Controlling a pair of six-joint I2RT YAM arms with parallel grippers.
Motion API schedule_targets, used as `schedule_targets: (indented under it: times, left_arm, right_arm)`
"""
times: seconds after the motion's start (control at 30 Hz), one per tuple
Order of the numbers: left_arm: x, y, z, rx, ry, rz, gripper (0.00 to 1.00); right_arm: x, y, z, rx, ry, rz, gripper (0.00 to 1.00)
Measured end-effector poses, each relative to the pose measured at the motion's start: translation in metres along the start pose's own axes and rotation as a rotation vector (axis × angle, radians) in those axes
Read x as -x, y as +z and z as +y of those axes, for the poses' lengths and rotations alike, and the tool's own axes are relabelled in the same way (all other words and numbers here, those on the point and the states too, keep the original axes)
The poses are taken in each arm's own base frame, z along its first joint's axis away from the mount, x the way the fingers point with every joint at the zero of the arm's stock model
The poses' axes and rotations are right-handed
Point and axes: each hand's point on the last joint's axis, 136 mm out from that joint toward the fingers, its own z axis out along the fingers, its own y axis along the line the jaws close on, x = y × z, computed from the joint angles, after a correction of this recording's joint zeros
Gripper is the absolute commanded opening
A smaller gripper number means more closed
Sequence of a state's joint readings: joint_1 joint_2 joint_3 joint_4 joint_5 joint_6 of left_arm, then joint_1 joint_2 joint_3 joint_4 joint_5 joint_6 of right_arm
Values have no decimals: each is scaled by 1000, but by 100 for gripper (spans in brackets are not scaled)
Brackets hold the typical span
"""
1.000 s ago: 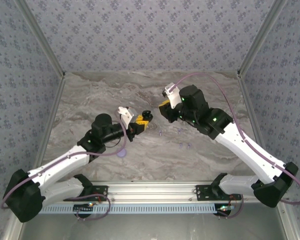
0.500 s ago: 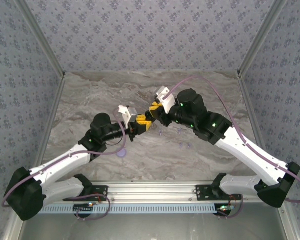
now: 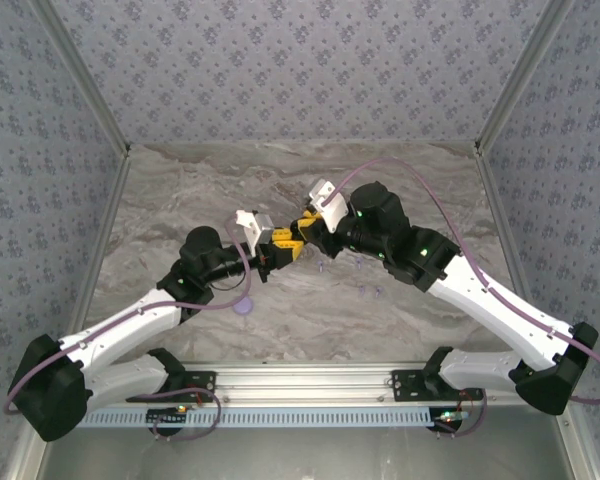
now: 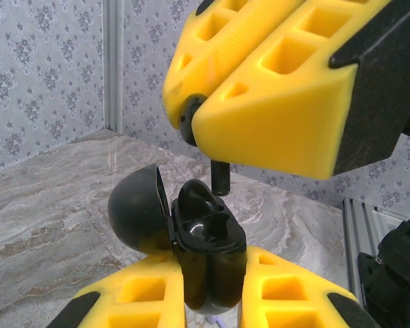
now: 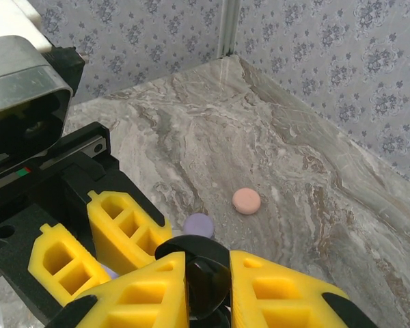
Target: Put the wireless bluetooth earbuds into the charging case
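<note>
Misalignment is looming: right gripper (image 4: 191, 113), pinching a black earbud (image 4: 219, 176), is holding its stem just over the open black charging case (image 4: 208, 232) clamped in the left gripper (image 4: 208, 283) above the middle of the tabletop (image 3: 180, 190); off-centre pushing risks jamming.

Both arms are built alike: white shell links between rounded black joint housings, each rising from a bulky black base. The left arm (image 3: 130, 325) carries a lavender cable (image 3: 225, 300) looping along its length, and a matching one arcs over the right arm (image 3: 490, 300). Small green lights (image 3: 423, 239) glow on the joint housings. A white camera block (image 3: 252, 224) sits on each wrist. The left fingers (image 4: 130, 301) and right fingers (image 5: 280, 287) are bright yellow blocks moulded with rectangular hollow pockets, fixed to black mounts. Black brackets (image 3: 420, 380) tie the bases to a silver rail (image 3: 310, 378) at the worktop's near edge.
</note>
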State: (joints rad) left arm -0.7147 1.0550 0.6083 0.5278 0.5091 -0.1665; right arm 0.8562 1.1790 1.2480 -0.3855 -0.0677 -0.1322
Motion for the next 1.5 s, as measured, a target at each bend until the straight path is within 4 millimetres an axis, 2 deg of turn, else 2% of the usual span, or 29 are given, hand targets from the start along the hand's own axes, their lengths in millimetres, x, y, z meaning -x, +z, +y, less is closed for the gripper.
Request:
schedule_targets:
  times: [0.77, 1.07, 1.17, 1.3, 1.5]
  left_arm:
    - [0, 0, 0, 0, -1, 1, 0]
    - [-1, 0, -1, -4, -2, 4, 0]
    - [-1, 0, -1, -4, -3, 5, 0]
    - [0, 0, -1, -4, -1, 1, 0]
    - [1, 0, -1, -5, 0, -5, 0]
  right_arm:
    - [-12, 7, 5, 23, -25, 44, 21]
    - [-17, 9, 12, 67, -40, 63, 28]
    - [-17, 9, 14, 80, -37, 62, 33]
    - [-11, 5, 16, 111, -21, 53, 46]
    - [12, -11, 6, 138, 51, -12, 66]
